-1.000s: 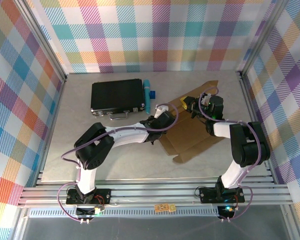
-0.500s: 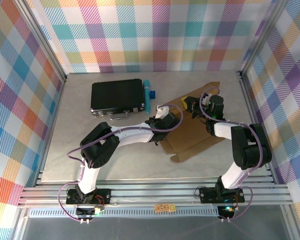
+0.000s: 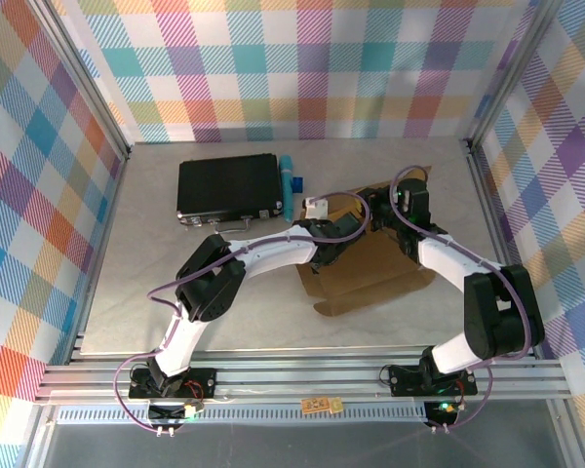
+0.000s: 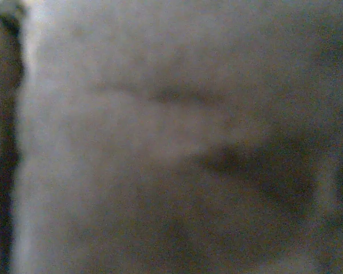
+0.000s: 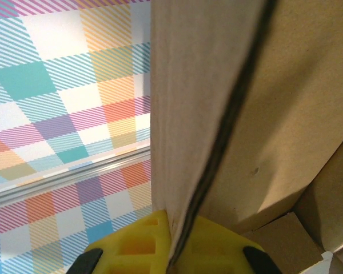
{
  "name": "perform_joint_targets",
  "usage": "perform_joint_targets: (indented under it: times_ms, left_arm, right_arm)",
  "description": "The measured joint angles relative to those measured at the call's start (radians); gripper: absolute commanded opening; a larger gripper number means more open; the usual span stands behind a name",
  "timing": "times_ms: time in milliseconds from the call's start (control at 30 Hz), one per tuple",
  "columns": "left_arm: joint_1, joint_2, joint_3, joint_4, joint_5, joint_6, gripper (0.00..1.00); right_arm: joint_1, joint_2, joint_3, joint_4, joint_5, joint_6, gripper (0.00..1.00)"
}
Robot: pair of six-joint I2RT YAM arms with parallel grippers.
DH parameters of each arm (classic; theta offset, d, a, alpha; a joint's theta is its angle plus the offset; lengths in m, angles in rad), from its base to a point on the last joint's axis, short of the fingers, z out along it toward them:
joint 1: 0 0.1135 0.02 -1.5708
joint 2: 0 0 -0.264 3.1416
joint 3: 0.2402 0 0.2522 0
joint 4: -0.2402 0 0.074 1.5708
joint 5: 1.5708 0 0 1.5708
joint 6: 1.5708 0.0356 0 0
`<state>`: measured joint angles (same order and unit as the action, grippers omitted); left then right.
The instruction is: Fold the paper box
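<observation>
The paper box [image 3: 380, 271] is a brown cardboard sheet lying right of centre, its far flap raised. My right gripper [image 3: 383, 208] is at that far edge. In the right wrist view its yellow pads [image 5: 134, 242] are shut on the upright cardboard flap [image 5: 206, 85], which runs up between them from the right gripper [image 5: 180, 231]. My left gripper [image 3: 359, 228] reaches in from the left to the same far edge, shut. A blurred brown surface [image 4: 171, 137] sits right against the lens in the left wrist view, hiding its fingers, so I cannot tell whether they hold cardboard.
A black case [image 3: 229, 187] lies at the back left with a blue tube [image 3: 288, 185] beside it. Chequered walls and metal posts close in the table [image 3: 146, 292] on three sides; a metal rail [image 3: 292, 375] runs along the front.
My left gripper has shut and stayed at about the same spot by the box's far edge. The box has slid left and its near corner has moved left. My right gripper has stayed almost in place.
</observation>
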<state>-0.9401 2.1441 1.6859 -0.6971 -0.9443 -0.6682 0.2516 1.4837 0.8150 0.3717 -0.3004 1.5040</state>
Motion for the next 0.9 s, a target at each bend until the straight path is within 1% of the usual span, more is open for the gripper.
perform_joint_targets:
  times_ms: [300,333,367,433,467,500,533,600,700,833,900]
  left_arm:
    - [0.006,0.016,0.021,-0.033,-0.016,-0.027,0.00]
    - [0.006,0.016,0.021,-0.033,-0.018,-0.026,0.00]
    - [0.006,0.016,0.021,-0.032,-0.019,-0.023,0.00]
    - [0.006,0.014,0.013,-0.020,-0.031,-0.005,0.00]
    - [0.012,0.011,0.000,-0.009,-0.039,0.009,0.00]
    - [0.023,0.006,-0.026,0.003,-0.046,0.030,0.00]
    - [0.036,-0.001,-0.058,0.021,-0.053,0.051,0.00]
    - [0.058,-0.018,-0.117,0.052,-0.063,0.082,0.00]
    - [0.082,-0.070,-0.208,0.115,-0.083,0.140,0.00]
    - [0.095,-0.183,-0.344,0.224,-0.098,0.264,0.00]
    - [0.098,-0.231,-0.400,0.283,-0.098,0.331,0.00]
  right_arm:
    - [0.019,-0.008,0.018,-0.051,0.037,0.022,0.00]
    - [0.020,-0.012,0.023,-0.066,0.040,0.021,0.05]
    - [0.020,-0.014,0.029,-0.082,0.043,0.021,0.15]
    - [0.020,-0.021,0.053,-0.149,0.041,0.003,0.43]
    - [0.017,-0.028,0.062,-0.196,0.034,-0.010,0.52]
    - [0.013,-0.039,0.074,-0.253,0.028,-0.028,0.59]
    - [0.004,-0.049,0.089,-0.306,0.024,-0.049,0.64]
    - [-0.012,-0.071,0.131,-0.406,0.012,-0.095,0.70]
    - [-0.069,-0.119,0.204,-0.524,-0.007,-0.165,0.72]
    - [-0.145,-0.193,0.267,-0.615,-0.015,-0.243,0.68]
    - [-0.162,-0.200,0.299,-0.643,-0.014,-0.291,0.65]
